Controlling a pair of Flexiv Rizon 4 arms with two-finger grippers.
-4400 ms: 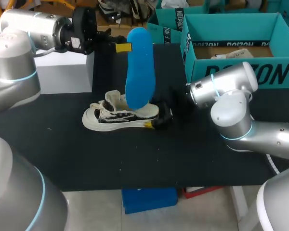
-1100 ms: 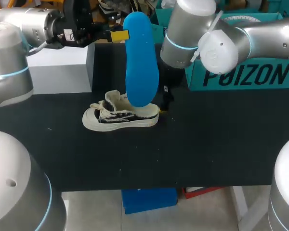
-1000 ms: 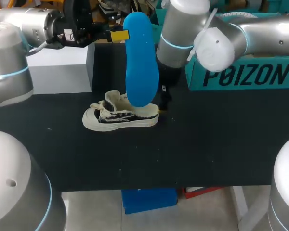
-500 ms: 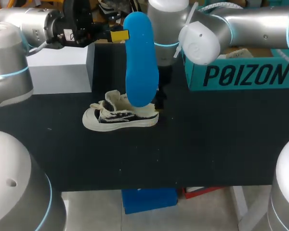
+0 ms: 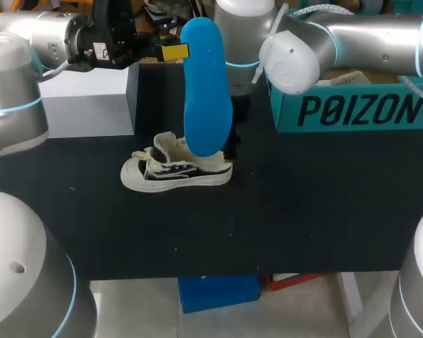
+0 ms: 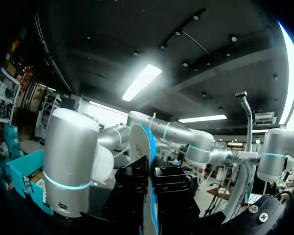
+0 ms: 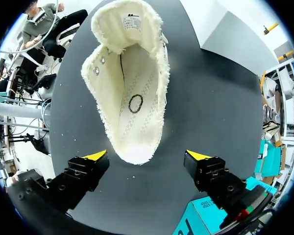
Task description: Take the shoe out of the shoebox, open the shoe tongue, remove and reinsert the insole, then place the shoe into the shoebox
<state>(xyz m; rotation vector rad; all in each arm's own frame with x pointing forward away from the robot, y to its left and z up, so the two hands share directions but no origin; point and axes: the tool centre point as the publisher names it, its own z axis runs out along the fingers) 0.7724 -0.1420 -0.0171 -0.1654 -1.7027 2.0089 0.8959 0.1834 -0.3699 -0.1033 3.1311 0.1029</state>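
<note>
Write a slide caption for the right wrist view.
Open right end effector poised over the heel of the cream shoe on the black table, looking into its open collar.

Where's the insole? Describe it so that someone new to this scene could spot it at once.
On the black table, left of the teal shoebox, lies a cream-and-black shoe. Over its heel end the insole stands upright, with the left gripper shut on its upper part. Its flat, long, bright blue shape sets it apart from the pale shoe and the teal box.
</note>
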